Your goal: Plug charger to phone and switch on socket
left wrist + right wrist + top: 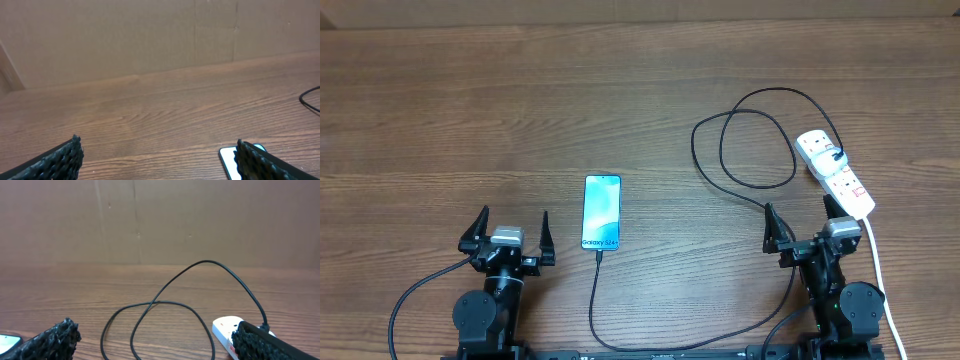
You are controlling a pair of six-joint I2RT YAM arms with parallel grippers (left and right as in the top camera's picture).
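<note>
The phone (602,212) lies flat at the table's middle with its screen lit, and it also shows in the left wrist view (227,157). The black charger cable (740,110) runs from a white plug in the white power strip (835,172), loops on the table, passes along the front edge and meets the phone's near end (600,256). My left gripper (514,222) is open and empty, left of the phone. My right gripper (798,215) is open and empty, just in front of the strip. The right wrist view shows the cable loop (200,265) and the strip (225,329).
The strip's thick white cord (878,260) runs down past the right arm's base. A cardboard wall (150,35) stands behind the far edge of the wooden table (470,100).
</note>
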